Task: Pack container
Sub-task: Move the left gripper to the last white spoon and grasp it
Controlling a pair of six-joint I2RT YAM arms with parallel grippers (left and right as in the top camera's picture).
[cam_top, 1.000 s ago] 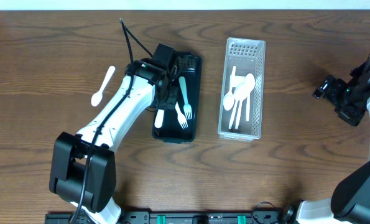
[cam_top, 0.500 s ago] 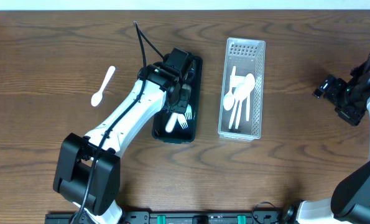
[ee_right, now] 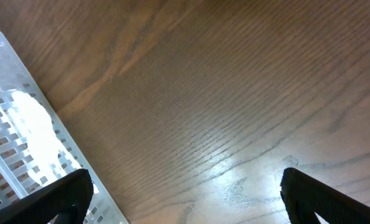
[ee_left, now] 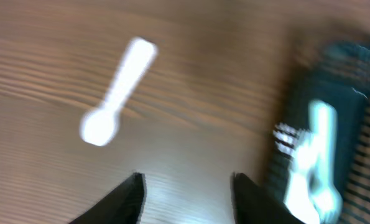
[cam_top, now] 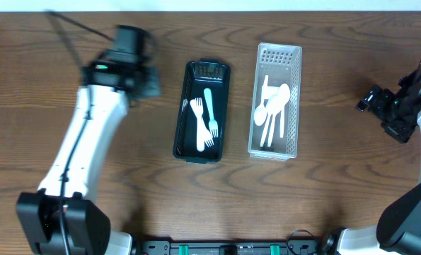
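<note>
Dark wood-grain table (cam_top: 337,198) filling every view. Am hovering left gripper (ee_left: 188,193) near loose white plastic spoon (ee_left: 116,93), which is lying flat on bare wood, apart from black slotted plastic tray (cam_top: 196,158) holding forks. Fingers standing apart, carrying nothing. Wrist view blurring; arm hiding spoon overhead. Am judging spoon light, stiff, slick, low-lying; am planning pinch across narrow handle, not bowl. Likely going into clear perforated plastic bin (cam_top: 279,49) holding white spoons. Right gripper (ee_right: 185,186) idling wide apart, empty.
</note>
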